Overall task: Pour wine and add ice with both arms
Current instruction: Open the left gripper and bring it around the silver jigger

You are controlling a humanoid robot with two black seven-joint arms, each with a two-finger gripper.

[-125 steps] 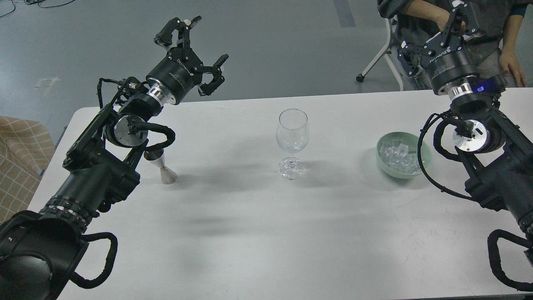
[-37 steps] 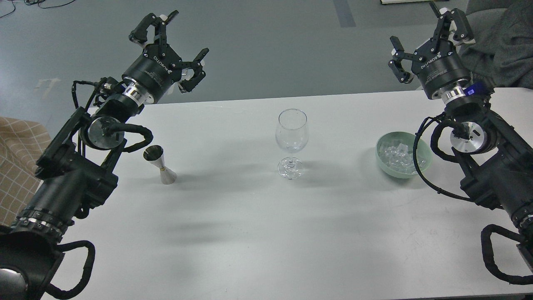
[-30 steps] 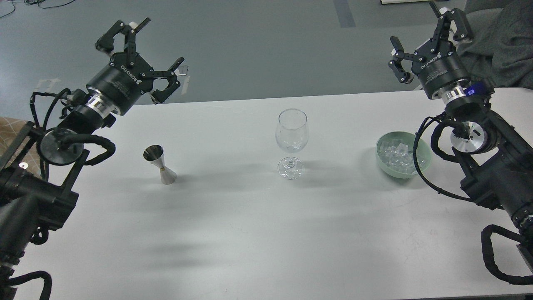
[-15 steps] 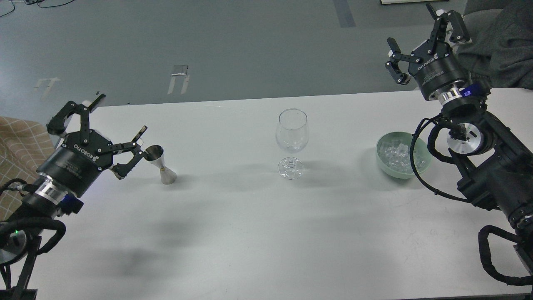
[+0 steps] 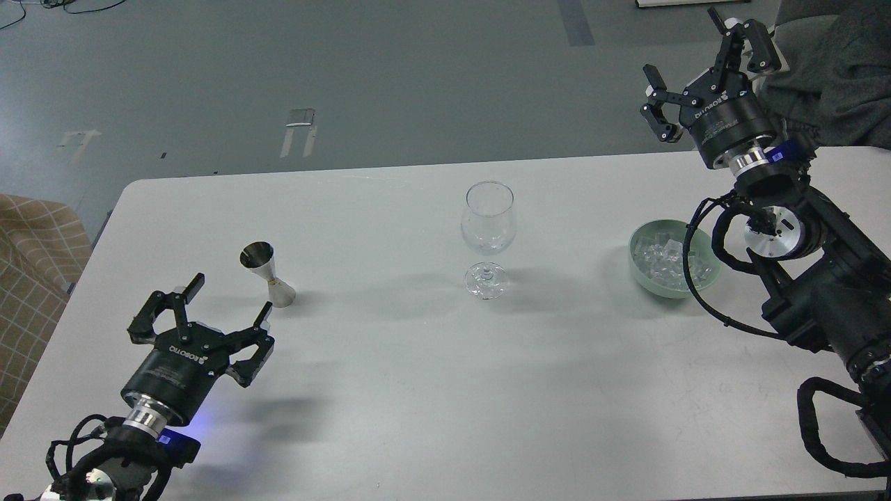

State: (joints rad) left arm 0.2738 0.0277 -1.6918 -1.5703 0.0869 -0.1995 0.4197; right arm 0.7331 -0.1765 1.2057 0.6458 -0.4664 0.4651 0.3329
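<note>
A clear stemmed wine glass (image 5: 488, 236) stands upright mid-table. A small steel jigger (image 5: 266, 274) stands to its left; any wine in it cannot be made out. A pale green bowl (image 5: 706, 277) on the right holds a heap of clear ice cubes (image 5: 661, 260). My left gripper (image 5: 209, 313) is open and empty, low over the table just in front and left of the jigger. My right gripper (image 5: 703, 59) is open and empty, raised beyond the table's far right edge, behind the bowl.
The white table (image 5: 445, 390) has its far edge near the top third of the view, with grey floor beyond. A checked fabric seat (image 5: 31, 257) sits off the left edge. Dark grey cloth (image 5: 835, 76) lies at the far right corner.
</note>
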